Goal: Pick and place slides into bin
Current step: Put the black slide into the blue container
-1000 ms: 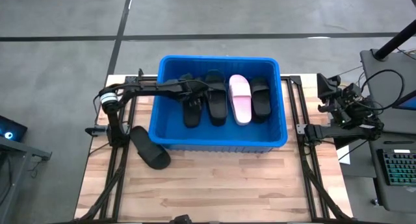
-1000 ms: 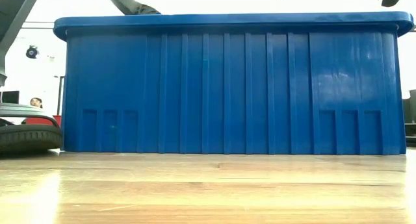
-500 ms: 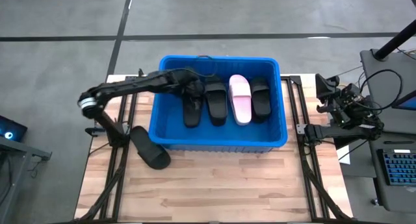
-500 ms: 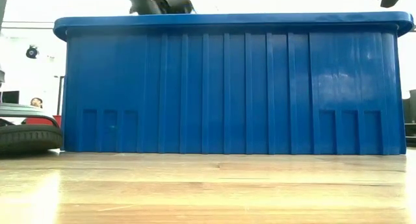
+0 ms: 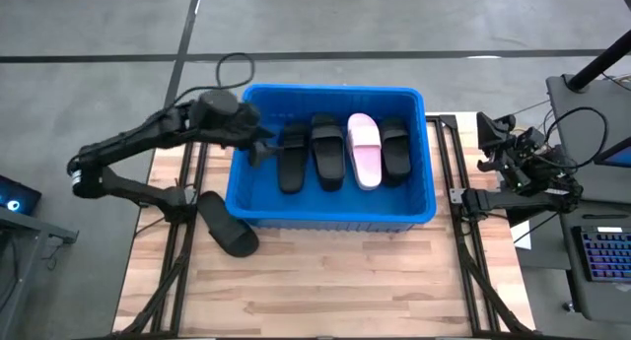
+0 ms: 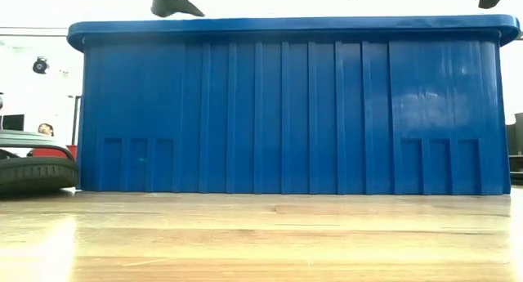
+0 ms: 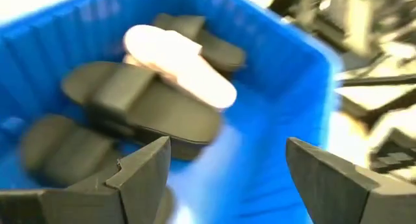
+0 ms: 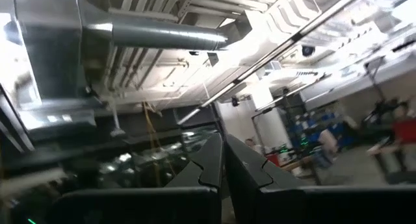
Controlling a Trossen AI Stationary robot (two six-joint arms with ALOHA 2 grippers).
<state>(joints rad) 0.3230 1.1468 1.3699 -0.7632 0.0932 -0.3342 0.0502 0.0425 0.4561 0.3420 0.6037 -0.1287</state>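
The blue bin (image 5: pixel 330 217) stands mid-table. On its floor lie three black slides (image 5: pixel 291 163) (image 5: pixel 328 155) (image 5: pixel 395 148) and a pink slide (image 5: pixel 363 151), side by side, soles down. Another black slide (image 5: pixel 227 224) rests on the table by the bin's near left corner, and its edge shows in the low view (image 6: pixel 33 172). My left gripper (image 5: pixel 258 150) hangs open and empty above the bin's left wall, looking at the slides over its fingers (image 7: pixel 140 175). My right gripper (image 8: pixel 224 165) is shut, raised off the table's right edge.
The bin wall (image 6: pixel 286 110) fills the low view, and the bare wooden table top (image 5: pixel 325 281) lies in front of it. A desk with a keyboard (image 5: pixel 601 251) stands beyond the right edge. People show far off in the right wrist view.
My left gripper has risen out of the bin from over the leftmost black slide. It has drawn back toward the table's left edge and turned as it went. The slides in the bin lie as before.
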